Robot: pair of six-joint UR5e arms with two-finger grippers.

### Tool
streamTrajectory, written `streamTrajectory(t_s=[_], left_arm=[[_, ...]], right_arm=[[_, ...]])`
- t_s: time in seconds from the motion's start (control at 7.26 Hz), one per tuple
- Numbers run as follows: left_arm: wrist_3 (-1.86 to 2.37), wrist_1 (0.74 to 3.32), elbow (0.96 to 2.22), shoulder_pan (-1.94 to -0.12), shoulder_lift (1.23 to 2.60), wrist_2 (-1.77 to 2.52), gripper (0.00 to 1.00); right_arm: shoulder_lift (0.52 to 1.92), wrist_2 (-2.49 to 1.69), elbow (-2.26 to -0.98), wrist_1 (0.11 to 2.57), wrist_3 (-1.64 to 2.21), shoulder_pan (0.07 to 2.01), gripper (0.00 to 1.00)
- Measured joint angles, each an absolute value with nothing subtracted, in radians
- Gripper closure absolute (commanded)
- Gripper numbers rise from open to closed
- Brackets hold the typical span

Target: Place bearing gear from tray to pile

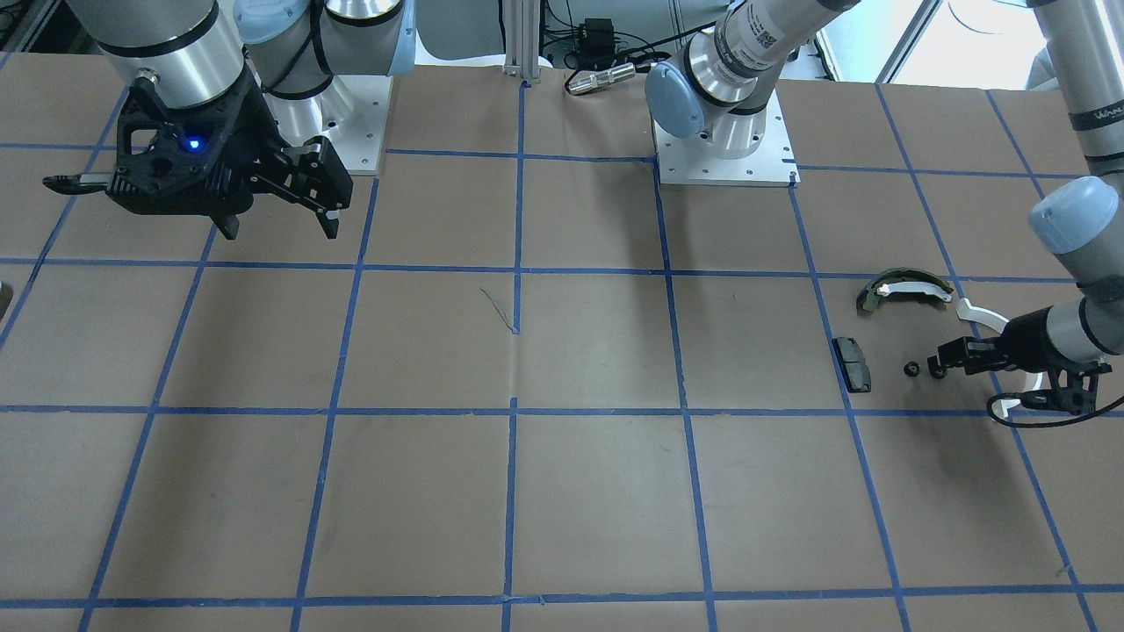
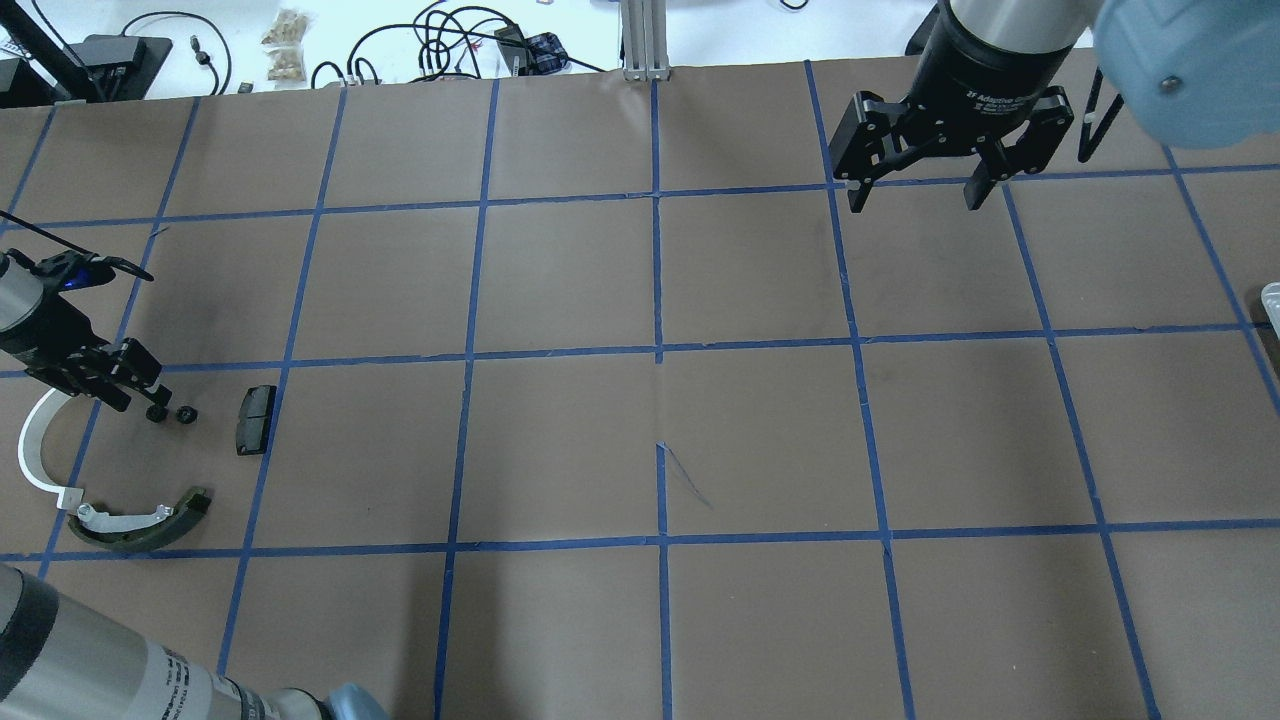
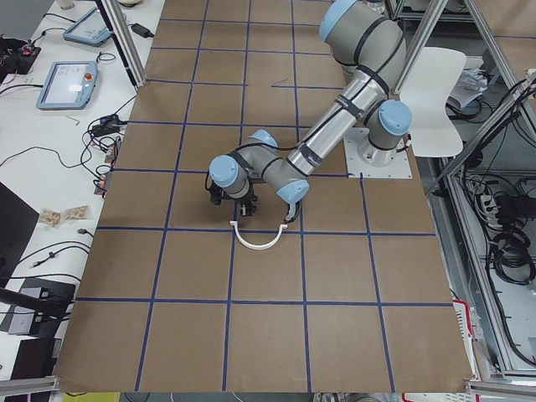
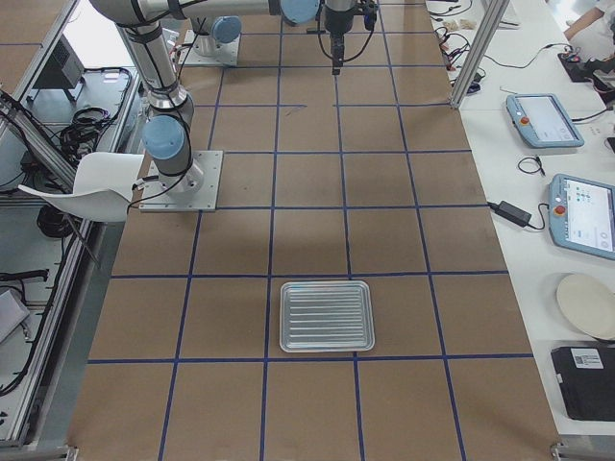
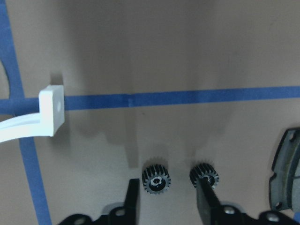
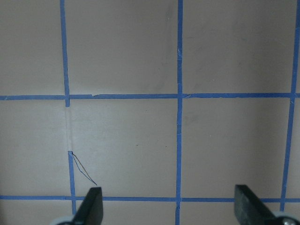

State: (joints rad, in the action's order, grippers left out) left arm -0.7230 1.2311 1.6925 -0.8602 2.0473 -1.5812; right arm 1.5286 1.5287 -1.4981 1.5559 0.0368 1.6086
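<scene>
Where the left gripper (image 5: 168, 185) reaches low over the bench (image 2: 560, 450), its fingers (image 5: 132, 199) stand apart, and the bearing gear (image 5: 156, 179) lies flat on the brown surface in the gap between them, nearer one finger and with a sliver of space showing on each side; a second gear (image 5: 204, 176) of the same small black toothed kind sits just beside it, at the tip of the other finger and partly covered by it. Both gears lie within the pile: the white arc (image 2: 35, 450) curves under the wrist, the olive-and-white shoe (image 2: 140, 525) lies at the arc's far end, and the black pad (image 2: 255, 420) lies near the gears on the side away from the arm. The tray (image 4: 288, 317) rests well apart, toward the bench's other end. The right gripper (image 2: 915, 195) hangs above bare bench with its fingers wide apart, holding nothing
</scene>
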Motion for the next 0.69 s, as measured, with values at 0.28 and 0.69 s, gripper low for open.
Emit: streamTrajectory(t_s=[0.28,0.69], left_arm=[[-0.706,1.244,1.659,-0.906,2.008,-1.585,0.0],[-0.539,1.325,1.627,-1.076,1.894,-1.589,0.0]], right_arm=[[1.528,1.527,-1.498,1.556,0.037,1.609,0.0],[1.528,1.525,-1.498,1.556,0.037,1.609,0.0]])
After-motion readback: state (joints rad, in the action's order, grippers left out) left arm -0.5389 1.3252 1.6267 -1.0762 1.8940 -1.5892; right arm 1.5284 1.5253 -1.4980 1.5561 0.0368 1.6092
